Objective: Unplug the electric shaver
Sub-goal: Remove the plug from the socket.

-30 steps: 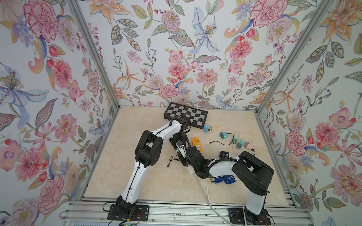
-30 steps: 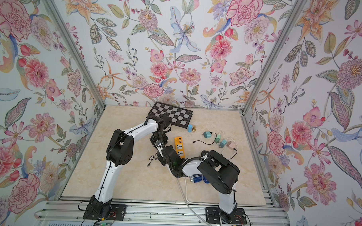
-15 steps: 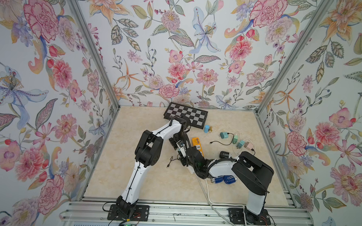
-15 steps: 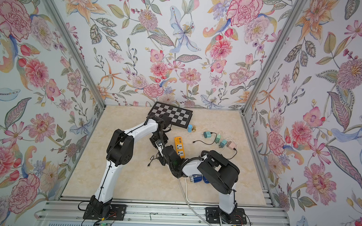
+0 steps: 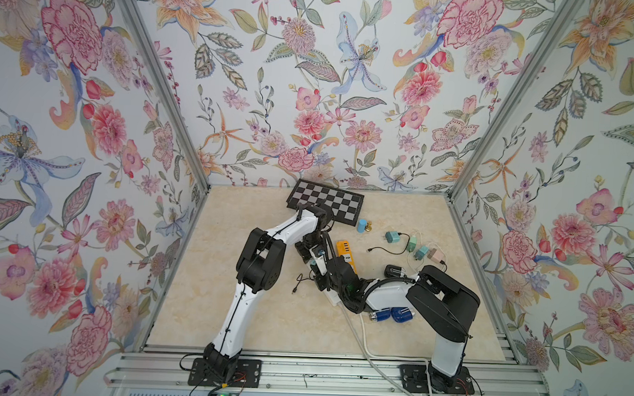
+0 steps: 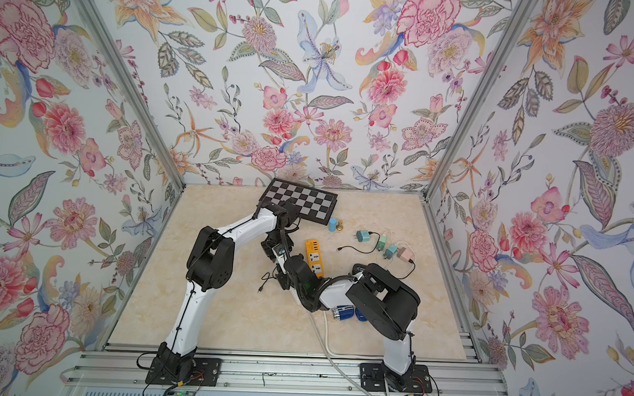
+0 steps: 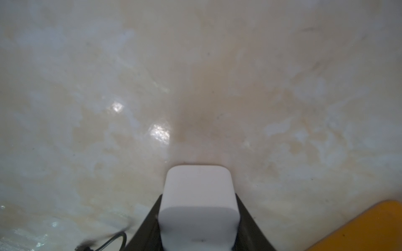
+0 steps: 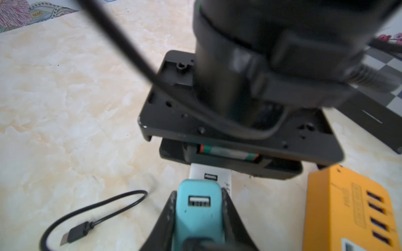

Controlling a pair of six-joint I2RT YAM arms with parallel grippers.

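Both low, adjacent: left claw (image 7: 199, 202), right claw (image 8: 199, 193).

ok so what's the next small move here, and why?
Probably draw the right gripper back along its own axis, away from the white strip, to pull the teal charger out. It is clamped on the charger's sides, the left gripper is closed on the strip's end to brace it, and the charger appears seated against the strip. The prongs themselves are hidden.
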